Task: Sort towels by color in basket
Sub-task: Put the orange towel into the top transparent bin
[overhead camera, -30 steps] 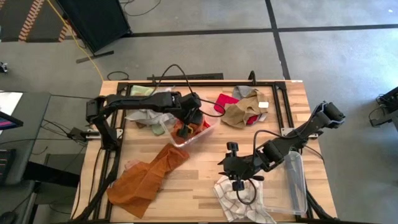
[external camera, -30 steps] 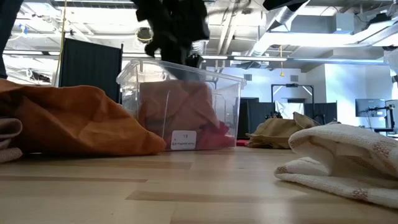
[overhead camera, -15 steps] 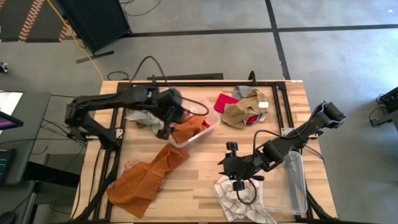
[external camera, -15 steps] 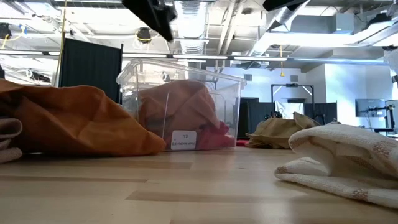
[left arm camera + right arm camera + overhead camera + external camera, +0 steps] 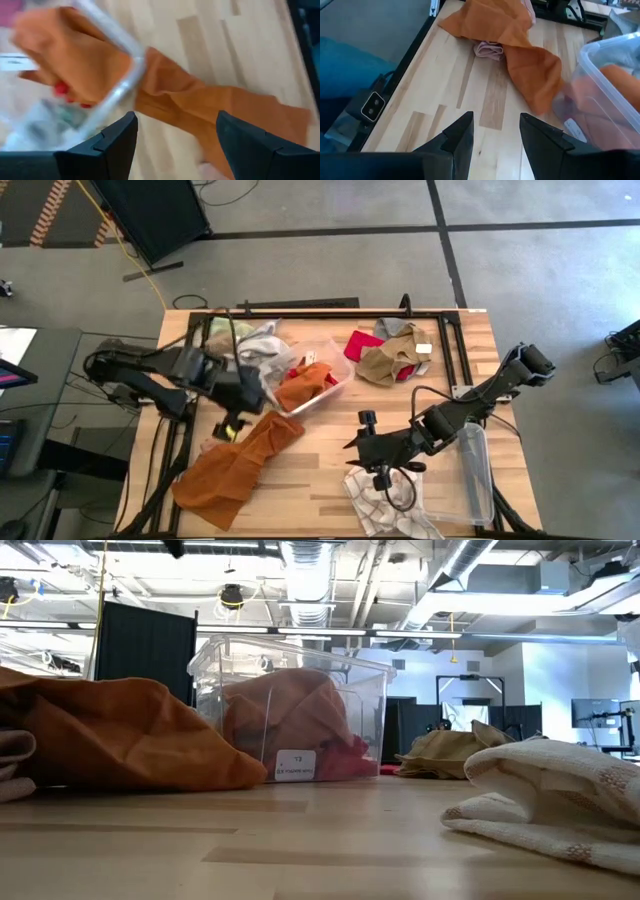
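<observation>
- Towels are scattered on the tabletop (image 5: 330,440): an orange one (image 5: 305,385) lies in the clear basket (image 5: 338,380), a long rust one (image 5: 235,465) just beside it.
- The left tool (image 5: 232,423) hangs part open and empty above the rust towel, which likely is to be grasped next.
- The right tool (image 5: 383,477) is seen half open, empty, over the checked towel (image 5: 385,505).
</observation>
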